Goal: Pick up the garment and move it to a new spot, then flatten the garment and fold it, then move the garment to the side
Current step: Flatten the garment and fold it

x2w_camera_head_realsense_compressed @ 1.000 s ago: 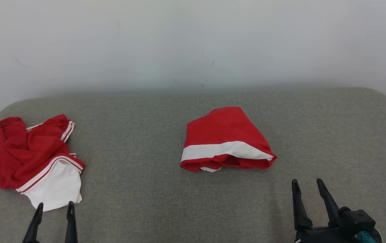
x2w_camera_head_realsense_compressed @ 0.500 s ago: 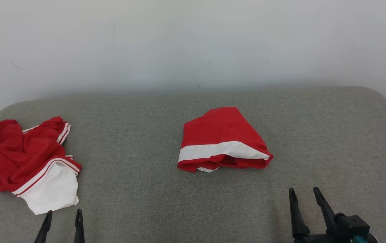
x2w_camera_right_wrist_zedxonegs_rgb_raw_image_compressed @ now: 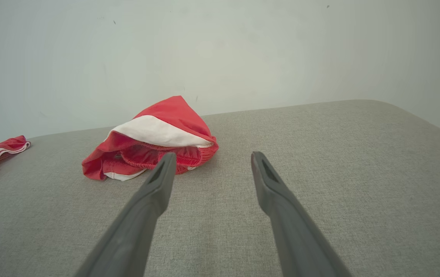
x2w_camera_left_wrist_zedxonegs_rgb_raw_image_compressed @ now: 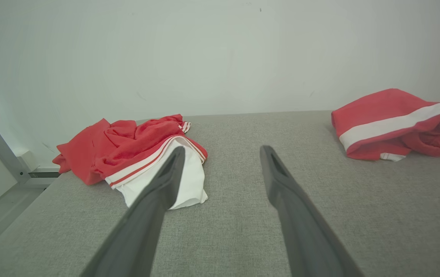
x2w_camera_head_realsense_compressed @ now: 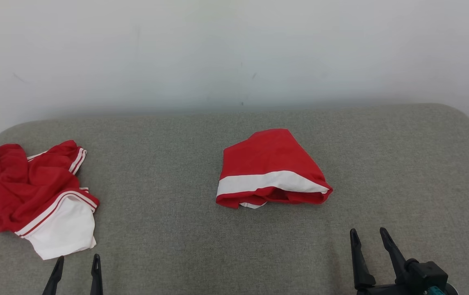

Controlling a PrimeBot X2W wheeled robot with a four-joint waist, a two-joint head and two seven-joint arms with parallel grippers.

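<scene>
subject: a folded red fabric garment with a broad white band [x2w_camera_head_realsense_compressed: 271, 164] lies flat on a grey woven upholstered surface [x2w_camera_head_realsense_compressed: 169, 143]. it sits ahead of the right gripper [x2w_camera_head_realsense_compressed: 368, 231] and off to that gripper's left, apart from both fingertips. in the right wrist view the same garment [x2w_camera_right_wrist_zedxonegs_rgb_raw_image_compressed: 158, 130] shows its open edge toward the right gripper [x2w_camera_right_wrist_zedxonegs_rgb_raw_image_compressed: 213, 154], with red ribbed cloth visible inside the fold and a small white corner poking out underneath.

a second item, a crumpled red and white fabric garment with thin stripes [x2w_camera_head_realsense_compressed: 25, 192], lies bunched just ahead of the left gripper [x2w_camera_head_realsense_compressed: 78, 259] and slightly to its left. its white panel is the part nearest the fingertips; contact cannot be confirmed. in the left wrist view this crumpled garment [x2w_camera_left_wrist_zedxonegs_rgb_raw_image_compressed: 135, 150] sits behind the left finger of the left gripper [x2w_camera_left_wrist_zedxonegs_rgb_raw_image_compressed: 223, 150], while the folded garment [x2w_camera_left_wrist_zedxonegs_rgb_raw_image_compressed: 389, 119] lies well off to the right.

tool state: both grippers are released, jaws spread wide, nothing between the fingers. each hangs low over bare upholstery.

surroundings: a plain white wall [x2w_camera_head_realsense_compressed: 234, 49] rises behind the surface.
</scene>
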